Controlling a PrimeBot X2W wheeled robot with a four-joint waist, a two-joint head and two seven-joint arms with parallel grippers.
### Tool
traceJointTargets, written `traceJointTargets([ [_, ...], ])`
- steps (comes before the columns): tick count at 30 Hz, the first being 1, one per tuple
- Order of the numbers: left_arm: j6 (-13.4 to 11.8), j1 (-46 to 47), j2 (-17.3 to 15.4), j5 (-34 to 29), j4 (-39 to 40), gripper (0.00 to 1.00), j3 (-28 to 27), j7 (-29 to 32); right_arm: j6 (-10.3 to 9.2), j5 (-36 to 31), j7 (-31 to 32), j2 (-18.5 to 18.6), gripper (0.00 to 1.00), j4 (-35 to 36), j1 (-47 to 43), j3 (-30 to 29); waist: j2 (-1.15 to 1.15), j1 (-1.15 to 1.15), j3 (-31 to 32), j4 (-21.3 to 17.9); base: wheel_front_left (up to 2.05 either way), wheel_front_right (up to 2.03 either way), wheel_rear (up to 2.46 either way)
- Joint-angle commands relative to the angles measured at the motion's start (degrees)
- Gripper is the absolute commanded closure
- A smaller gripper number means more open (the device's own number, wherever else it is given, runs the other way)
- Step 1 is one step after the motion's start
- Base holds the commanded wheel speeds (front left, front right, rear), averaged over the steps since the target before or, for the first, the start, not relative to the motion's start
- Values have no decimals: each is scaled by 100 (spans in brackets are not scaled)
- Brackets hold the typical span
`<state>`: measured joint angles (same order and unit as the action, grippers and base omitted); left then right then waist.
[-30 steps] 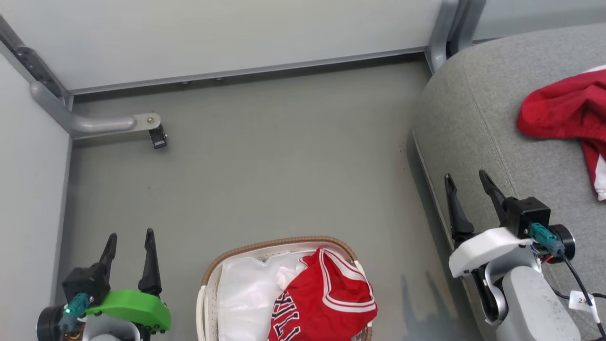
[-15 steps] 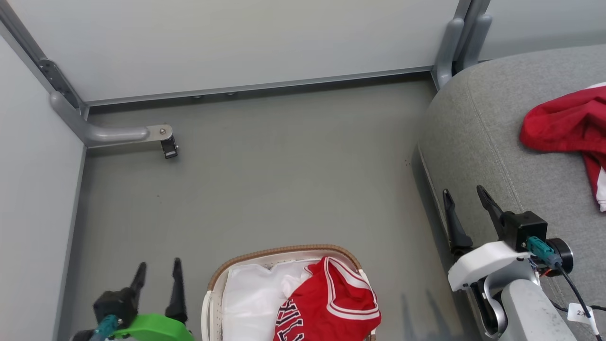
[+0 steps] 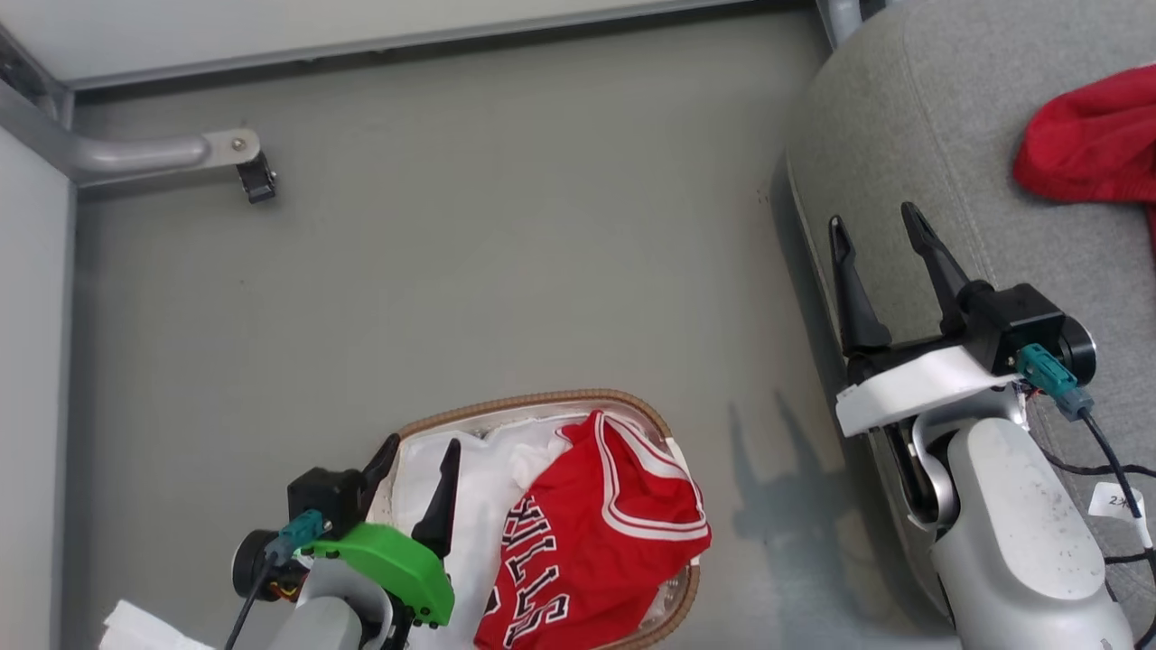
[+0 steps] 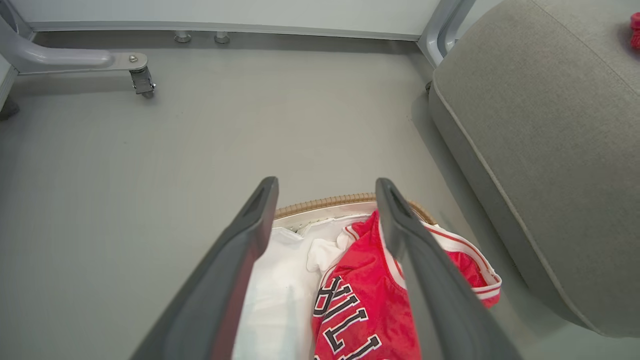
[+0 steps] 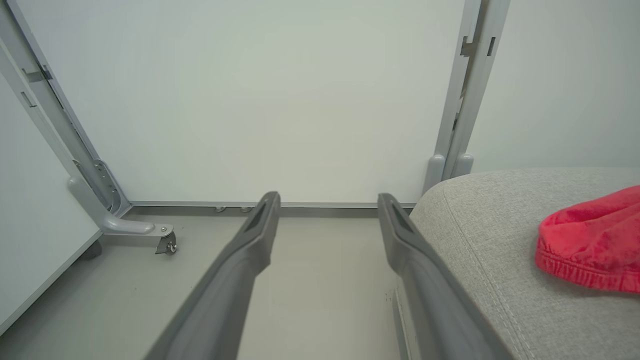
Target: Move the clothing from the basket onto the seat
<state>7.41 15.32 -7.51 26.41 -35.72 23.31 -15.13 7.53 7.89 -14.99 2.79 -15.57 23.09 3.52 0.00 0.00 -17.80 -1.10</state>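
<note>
While jersey [image 3: 596, 524] fills basket [image 3: 533, 400], left gripper [image 3: 421, 444] adjacent

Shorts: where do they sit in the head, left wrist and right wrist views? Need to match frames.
Head view: shorts at the upper right edge, lying on the seat.
Left wrist view: a red sliver, likely the shorts, at the top right corner.
Right wrist view: shorts at the right edge, mid-height, on the seat.
Shared landmark: the caster, upper left in the head and left wrist views, lower left in the right wrist view.

grey floor [image 3: 452, 271], pale wall panels [image 5: 250, 100], grey metal frame leg [image 3: 135, 155] ending in small black caster [image 3: 257, 181]
</note>
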Motion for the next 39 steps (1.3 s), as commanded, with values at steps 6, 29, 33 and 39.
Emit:
traceJointTargets([
  [6,13,713,-280,490,-443,0,864,-1,-8,-70,-27,22,0,304,392,86,0,0,-1196,-567,0,0,0],
  [29,13,2313,-1072,3023,-1164,0,4208,285,-8,66,-28,19,0,1275,1005,313,0,0,-2892,-1316,0,0,0],
  [33,12,2485,-1151,3349,-1213,0,4641,188,-8,65,-28,19,0,1295,958,279,0,0,-2961,-1306,0,0,0],
  [39,13,2818,-1059,3411,-1775,0,4812,36,-8,31,-28,19,0,1331,1016,239,0,0,-3129,-1267,0,0,0],
])
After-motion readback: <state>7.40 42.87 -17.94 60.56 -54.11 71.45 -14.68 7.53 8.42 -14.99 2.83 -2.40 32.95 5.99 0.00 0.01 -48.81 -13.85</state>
